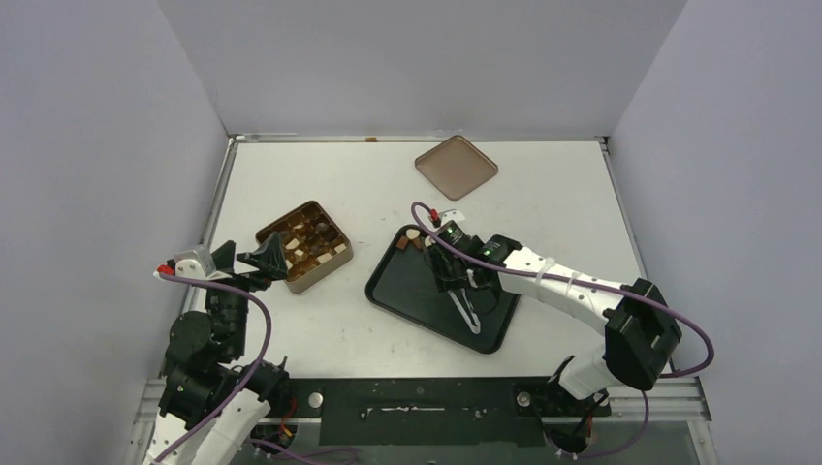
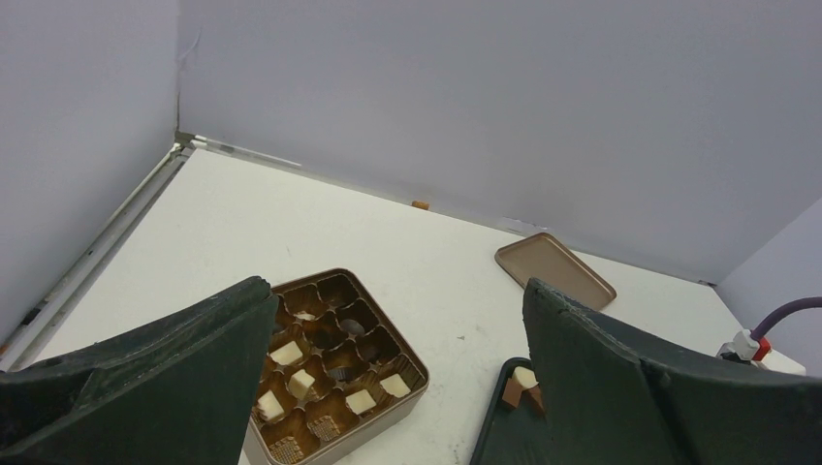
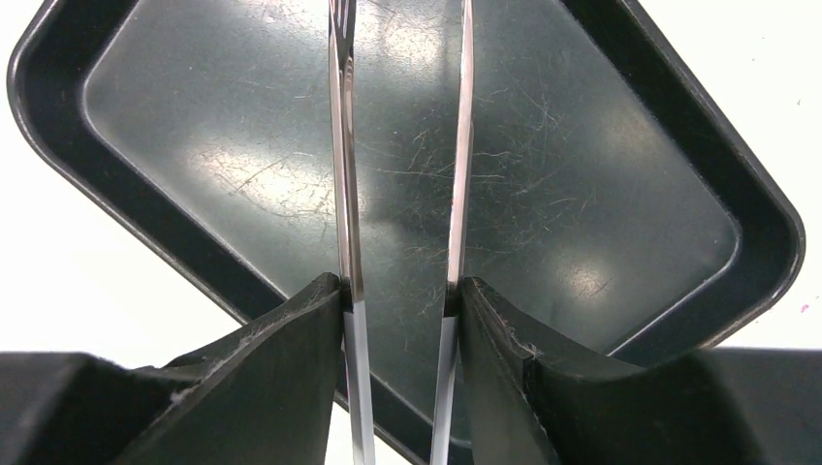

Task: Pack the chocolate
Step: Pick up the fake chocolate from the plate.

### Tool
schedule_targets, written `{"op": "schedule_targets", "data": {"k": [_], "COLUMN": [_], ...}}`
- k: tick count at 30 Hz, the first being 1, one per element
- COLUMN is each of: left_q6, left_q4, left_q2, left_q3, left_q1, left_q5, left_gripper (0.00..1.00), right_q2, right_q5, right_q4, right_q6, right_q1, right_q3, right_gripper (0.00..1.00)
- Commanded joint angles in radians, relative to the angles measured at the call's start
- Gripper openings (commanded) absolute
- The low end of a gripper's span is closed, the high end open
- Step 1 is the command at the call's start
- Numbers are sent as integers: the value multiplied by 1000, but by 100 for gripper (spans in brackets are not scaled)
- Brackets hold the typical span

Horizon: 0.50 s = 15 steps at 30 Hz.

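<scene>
Right tool (image 3: pixel 402 295) clamps metal tongs (image 3: pixel 344 194) over the tray's (image 1: pixel 407 291) bare middle. Loose chocolate (image 1: pixel 415 238) sits at its upper corner, mid-frame. Straddle one piece and squeeze gently. Left tool (image 1: pixel 250 257) gapes beside the tin (image 1: pixel 320 281).

Tin (image 1: pixel 325 274), left: gold-brown. Chocolate (image 2: pixel 287 354): cream-white and dark brown. Tray (image 1: pixel 417 291), right: black. Lid (image 1: pixel 456 167), far: brown. Table (image 1: pixel 368 184): white.

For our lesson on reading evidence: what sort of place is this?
Probably a robot test cell: grey walls box in a white table, left arm and right arm bolted at its edge.
</scene>
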Motion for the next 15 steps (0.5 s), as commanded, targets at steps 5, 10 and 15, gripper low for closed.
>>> {"op": "schedule_targets", "data": {"k": [5,10,15], "left_q6": [11,11,12], "left_q4": [37,37,37], "left_q2": [4,3,3], "left_q3": [1,2,1], "left_q1": [-1,-1,-1], "left_q5": [15,15,14], "left_gripper": [97,97,97], "right_q2": [1,8,25], "right_q5": [-9,-26,-46], "right_q4": [80,96,115], "right_q6": [12,11,5], "right_q1": [-26,-42,-53], "right_q3": [-22,-35,-46], "right_gripper": [44,44,43]}}
